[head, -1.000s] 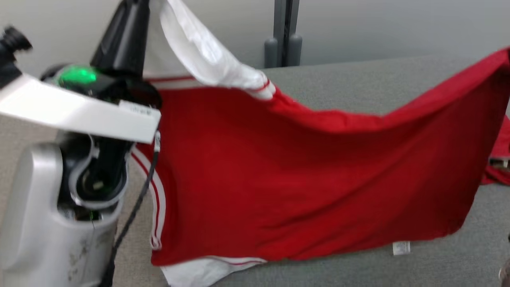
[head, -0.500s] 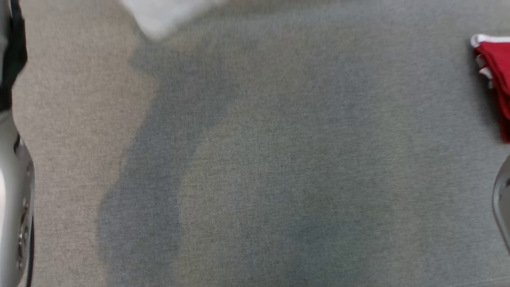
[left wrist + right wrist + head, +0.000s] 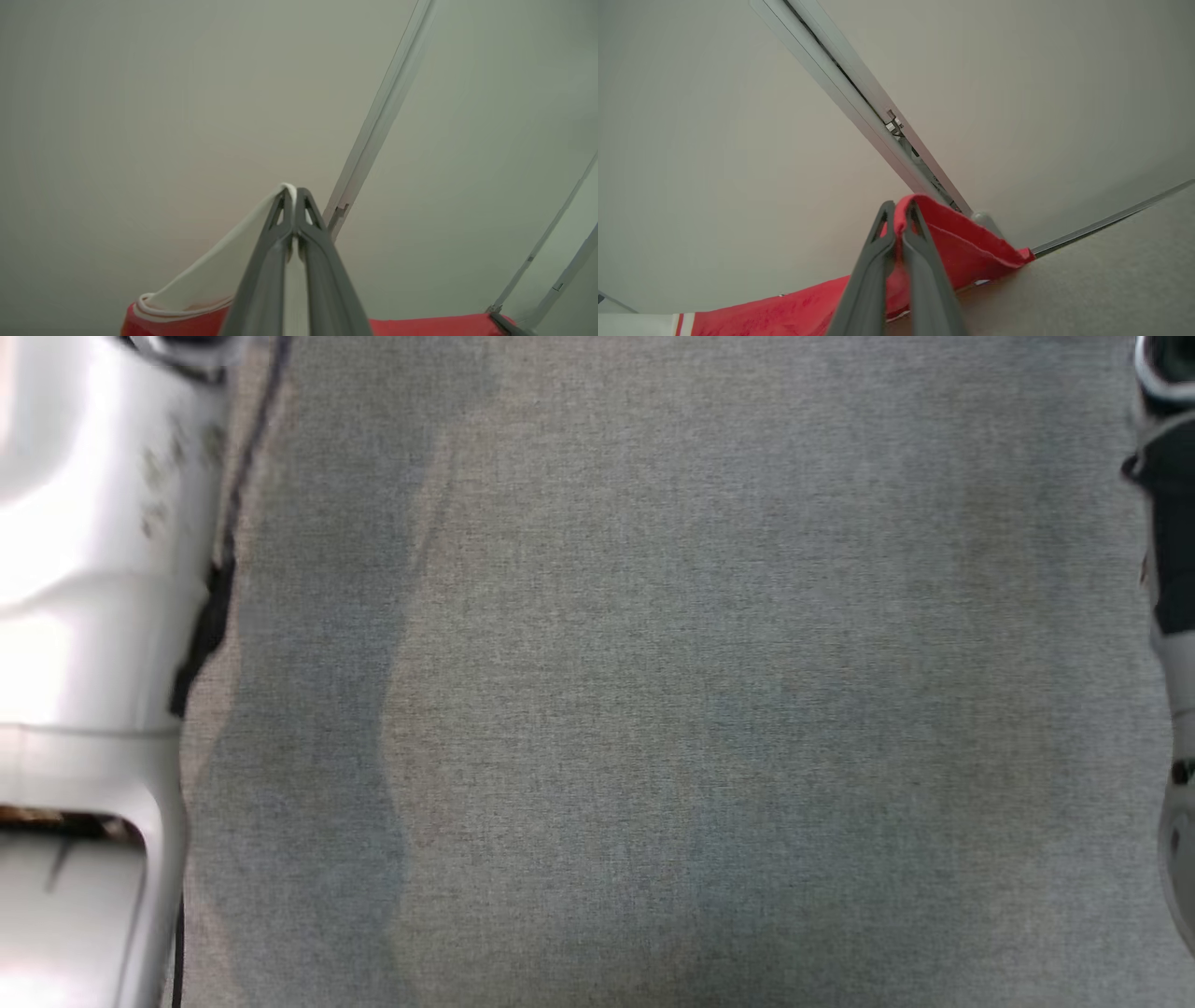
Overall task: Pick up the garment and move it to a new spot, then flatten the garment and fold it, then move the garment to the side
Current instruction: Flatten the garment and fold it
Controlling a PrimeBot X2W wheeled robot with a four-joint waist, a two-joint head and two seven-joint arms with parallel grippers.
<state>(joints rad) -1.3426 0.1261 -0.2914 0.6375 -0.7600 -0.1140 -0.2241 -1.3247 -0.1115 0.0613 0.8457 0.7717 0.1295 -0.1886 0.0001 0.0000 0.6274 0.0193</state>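
In the left wrist view my left gripper (image 3: 294,193) is shut on a white sleeve edge of the garment (image 3: 205,280). That sleeve runs down to the garment's red body along the bottom of the view. In the right wrist view my right gripper (image 3: 900,208) is shut on a red corner of the garment (image 3: 971,254), which sags back toward the grey table (image 3: 1111,270). Both grippers hold the cloth up in front of a pale wall. In the head view my pale left forearm (image 3: 84,616) stands at the left edge and part of my right arm (image 3: 1167,569) at the right edge.
The head view looks straight down on the grey felt-like table top (image 3: 653,709), crossed by soft shadows. A metal rail (image 3: 859,98) runs slantwise up the pale wall behind the table; the rail (image 3: 373,126) also shows in the left wrist view.
The head camera has swung downward: the red garment stretched between the arms has slid out of its top edge, and the picture now holds table top and forearms.
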